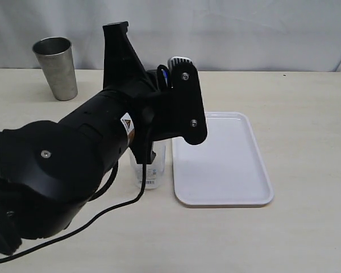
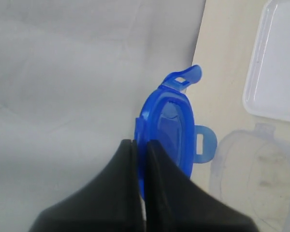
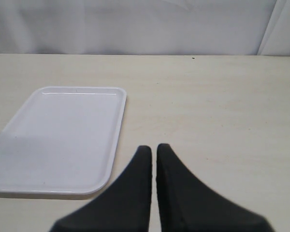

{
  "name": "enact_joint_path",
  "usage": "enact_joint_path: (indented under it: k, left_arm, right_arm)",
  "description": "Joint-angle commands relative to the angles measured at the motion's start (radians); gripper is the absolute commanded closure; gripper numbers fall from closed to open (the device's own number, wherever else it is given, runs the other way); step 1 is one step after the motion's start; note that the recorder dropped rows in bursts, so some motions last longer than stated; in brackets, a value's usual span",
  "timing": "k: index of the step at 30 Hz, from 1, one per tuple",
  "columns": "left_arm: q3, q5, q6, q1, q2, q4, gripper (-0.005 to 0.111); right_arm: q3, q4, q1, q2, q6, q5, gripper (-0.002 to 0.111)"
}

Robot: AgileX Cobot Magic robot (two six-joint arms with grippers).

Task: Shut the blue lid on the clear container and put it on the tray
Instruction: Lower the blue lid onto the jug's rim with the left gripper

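My left gripper (image 2: pixel 141 141) is shut on the rim of the blue lid (image 2: pixel 171 125), which it holds edge-on with its snap flaps sticking out. In the exterior view only a sliver of the lid (image 1: pixel 163 72) shows behind the black left arm. The clear container (image 1: pixel 148 169) stands upright on the table just left of the white tray (image 1: pixel 221 170), with its top hidden by the arm. The left wrist view shows the container (image 2: pixel 256 174) near the lid but apart from it. My right gripper (image 3: pixel 153 146) is shut on nothing over bare table beside the tray (image 3: pixel 58 140).
A grey metal tumbler (image 1: pixel 57 68) stands at the back left of the table. A white curtain (image 1: pixel 244 28) closes off the far edge. The left arm's bulk (image 1: pixel 62 170) fills the near left of the exterior view.
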Motion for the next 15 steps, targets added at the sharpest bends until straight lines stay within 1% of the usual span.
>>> enact_joint_path:
  k: [1, 15]
  left_arm:
    - [-0.007, 0.02, 0.007, -0.01, 0.0, 0.002, 0.107]
    - [0.071, 0.024, 0.015, -0.01, 0.0, -0.002, 0.107]
  right_arm:
    - [0.003, 0.002, -0.003, -0.004, 0.0, -0.005, 0.104]
    - [0.003, 0.002, -0.003, -0.004, 0.0, -0.005, 0.104]
